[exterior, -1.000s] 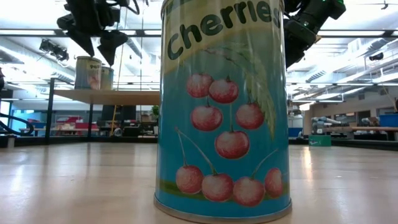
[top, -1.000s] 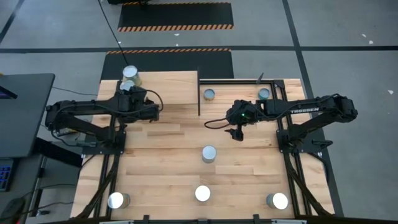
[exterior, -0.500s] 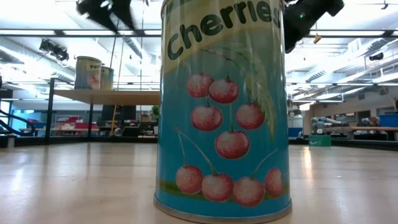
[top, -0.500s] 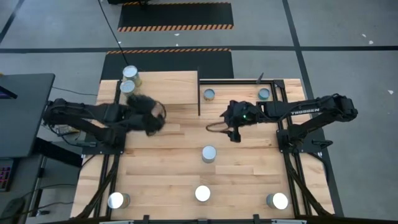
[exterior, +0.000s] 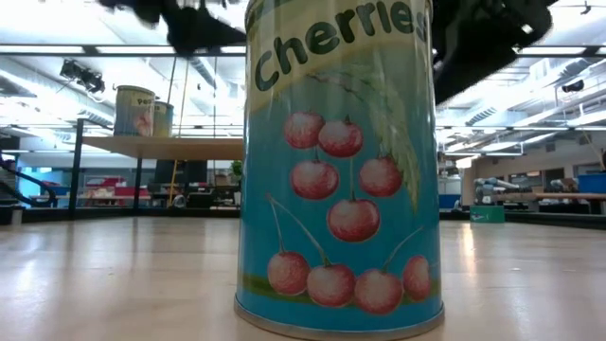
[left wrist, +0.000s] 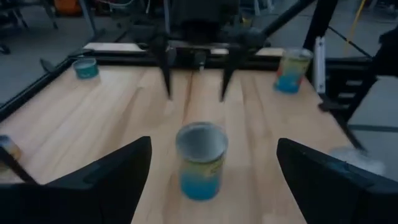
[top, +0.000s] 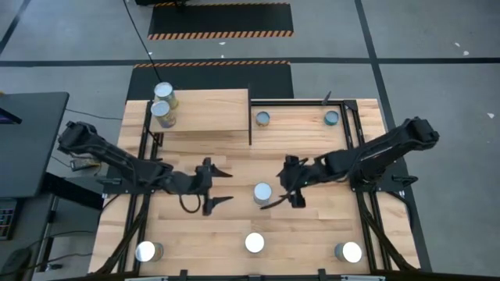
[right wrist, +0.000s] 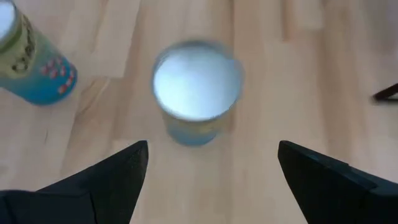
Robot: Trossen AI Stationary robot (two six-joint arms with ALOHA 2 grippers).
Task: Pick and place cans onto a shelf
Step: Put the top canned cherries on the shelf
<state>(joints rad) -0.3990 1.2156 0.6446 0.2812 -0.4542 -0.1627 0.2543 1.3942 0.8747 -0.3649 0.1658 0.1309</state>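
Both arms swung inward: left gripper (top: 219, 186) and right gripper (top: 291, 183), wide open, flank the centre can (top: 262, 193).

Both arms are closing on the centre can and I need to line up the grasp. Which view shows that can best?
The right wrist view: the centre can stands in its upper middle, lid up. The left wrist view shows its side, smaller. The high view shows only its lid between the left gripper and right gripper. The low view doesn't show it identifiably.
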